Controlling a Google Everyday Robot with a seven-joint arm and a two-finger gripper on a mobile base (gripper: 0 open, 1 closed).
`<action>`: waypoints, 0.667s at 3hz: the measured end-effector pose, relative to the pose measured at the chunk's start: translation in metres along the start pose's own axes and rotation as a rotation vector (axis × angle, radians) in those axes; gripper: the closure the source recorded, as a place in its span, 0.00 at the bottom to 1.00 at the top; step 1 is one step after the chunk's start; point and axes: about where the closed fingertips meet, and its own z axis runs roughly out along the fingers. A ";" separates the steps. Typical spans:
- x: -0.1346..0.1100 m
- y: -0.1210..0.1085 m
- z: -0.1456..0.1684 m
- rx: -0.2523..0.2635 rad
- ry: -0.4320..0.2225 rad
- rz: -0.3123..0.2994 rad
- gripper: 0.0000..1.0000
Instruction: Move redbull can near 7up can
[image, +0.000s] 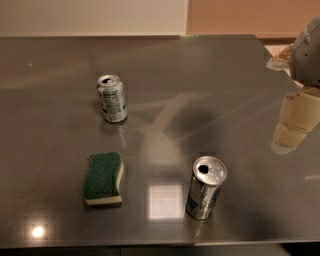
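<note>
The redbull can (206, 195) stands upright near the front of the grey table, right of the middle, with its slim silver-and-blue body and shiny open top showing. The 7up can (112, 98) stands upright further back on the left; it is shorter, pale, with greenish print. The two cans are far apart. My gripper (292, 127) hangs at the right edge of the view, above the table, well to the right of and behind the redbull can. It holds nothing.
A green sponge with a pale yellow base (103, 178) lies at the front left, in front of the 7up can and left of the redbull can. The table (210, 75) ends at the right behind the gripper and at the front just below the redbull can.
</note>
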 end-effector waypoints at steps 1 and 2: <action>-0.016 0.018 0.007 -0.048 -0.078 -0.066 0.00; -0.036 0.045 0.019 -0.125 -0.182 -0.129 0.00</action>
